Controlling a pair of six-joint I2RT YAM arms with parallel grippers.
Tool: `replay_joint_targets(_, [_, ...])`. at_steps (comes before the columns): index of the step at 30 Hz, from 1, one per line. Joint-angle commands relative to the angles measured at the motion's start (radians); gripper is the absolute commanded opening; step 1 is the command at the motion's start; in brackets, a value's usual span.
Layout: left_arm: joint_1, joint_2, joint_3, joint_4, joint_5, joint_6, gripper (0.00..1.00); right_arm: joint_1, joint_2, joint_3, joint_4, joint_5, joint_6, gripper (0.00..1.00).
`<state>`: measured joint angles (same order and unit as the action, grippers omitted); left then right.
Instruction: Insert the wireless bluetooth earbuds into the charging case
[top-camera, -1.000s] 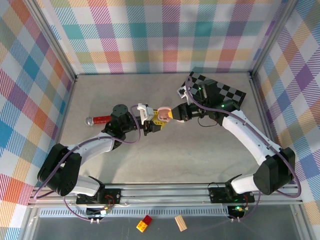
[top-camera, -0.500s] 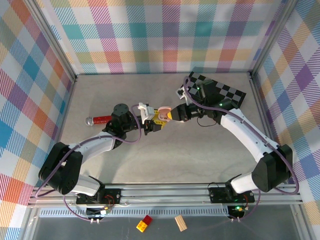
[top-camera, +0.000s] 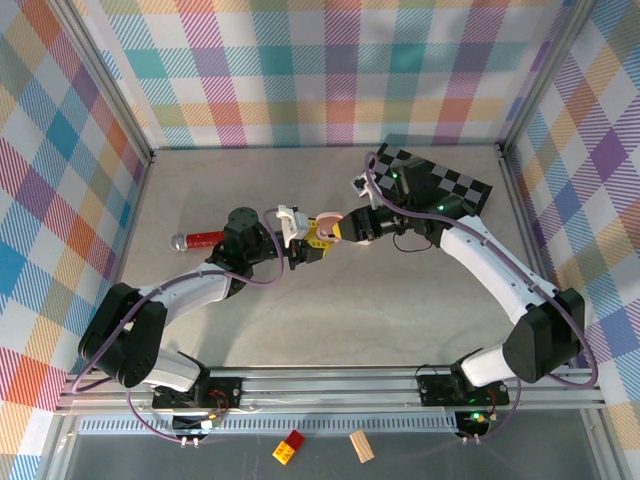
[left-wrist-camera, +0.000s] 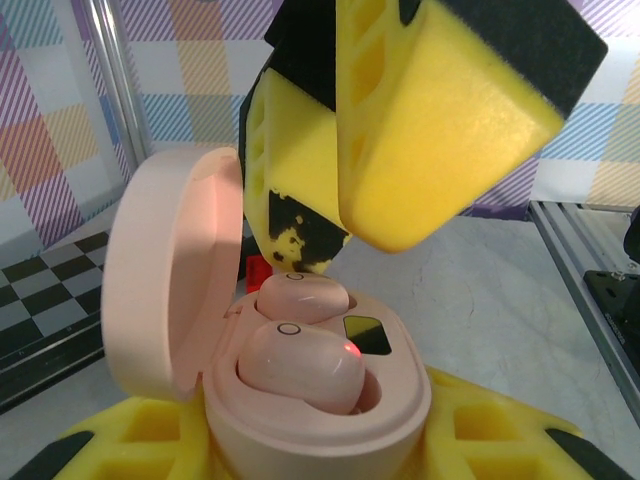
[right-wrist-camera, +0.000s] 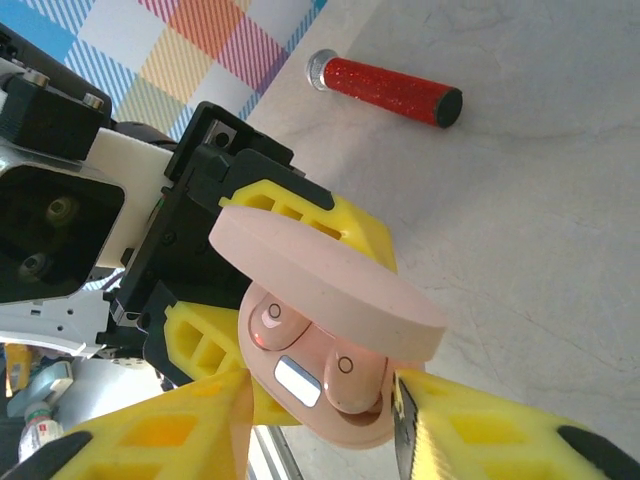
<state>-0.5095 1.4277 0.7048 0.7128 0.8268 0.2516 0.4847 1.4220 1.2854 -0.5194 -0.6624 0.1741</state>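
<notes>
Left wrist view puts the charging case (left-wrist-camera: 320, 410) right up close: a pale pink shell, clamped at its base between the yellow pads of the left gripper (left-wrist-camera: 320, 445) and held up off the table (top-camera: 400, 300) near its middle. Its lid (left-wrist-camera: 165, 270) stands open, hinged back to one side. Both earbuds (left-wrist-camera: 300, 362) lie in their wells, side by side, and a small red light glows on the nearer one. The right gripper (right-wrist-camera: 322, 405) hangs just in front of the case with its jaws apart. Only the lower edge of the case lies between them, and I cannot tell whether the pads touch the shell.

Judging by this, the inserting is as good as done, and what remains is to make sure each bud is fully down. The nearer bud looks a little proud of its well, though the angle may deceive. A good finish would be a light, straight press on top of that bud with one fingertip, along the line of the well, with the left gripper holding firm and level. The right fingers are bulky next to the buds, so any sideways sweep could tip a bud out or knock the lid shut on it. The retreat should go straight back, away from the lid. A red glitter stick (right-wrist-camera: 385, 87) lies on the table well apart, no obstacle.
</notes>
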Motion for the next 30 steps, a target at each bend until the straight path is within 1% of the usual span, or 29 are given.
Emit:
replay_joint_targets(1, [-0.008, 0.0, 0.012, 0.066, 0.017, 0.006, 0.3, -0.018, -0.062, -0.02, 0.042, 0.008, -0.01, 0.46])
replay_joint_targets(5, [-0.009, 0.0, 0.009, 0.071, 0.024, 0.003, 0.3, -0.021, -0.108, -0.044, 0.121, -0.002, 0.014, 0.59])
replay_joint_targets(9, [-0.009, 0.0, 0.007, 0.079, 0.034, 0.003, 0.3, -0.021, -0.104, -0.033, 0.21, 0.025, 0.08, 0.65])
replay_joint_targets(11, [-0.009, 0.0, 0.005, 0.088, 0.039, 0.001, 0.3, -0.021, -0.081, -0.012, 0.237, 0.004, 0.1, 0.66])
replay_joint_targets(14, [-0.009, 0.001, 0.008, 0.092, 0.04, -0.007, 0.3, -0.021, -0.028, 0.037, 0.252, -0.076, 0.113, 0.67])
replay_joint_targets(17, [-0.008, -0.003, 0.008, 0.094, 0.033, -0.017, 0.29, -0.021, 0.014, 0.073, 0.237, -0.159, 0.094, 0.65])
replay_joint_targets(23, [-0.009, -0.005, 0.015, 0.08, 0.002, -0.031, 0.3, -0.021, 0.026, 0.057, 0.195, -0.231, 0.045, 0.63])
replay_joint_targets(28, [-0.009, -0.001, 0.031, 0.059, -0.014, -0.031, 0.3, -0.022, -0.015, 0.007, 0.191, -0.239, 0.028, 0.62])
replay_joint_targets(30, [-0.009, 0.003, 0.031, 0.071, -0.023, -0.036, 0.3, -0.021, -0.037, -0.01, 0.192, -0.205, 0.033, 0.62])
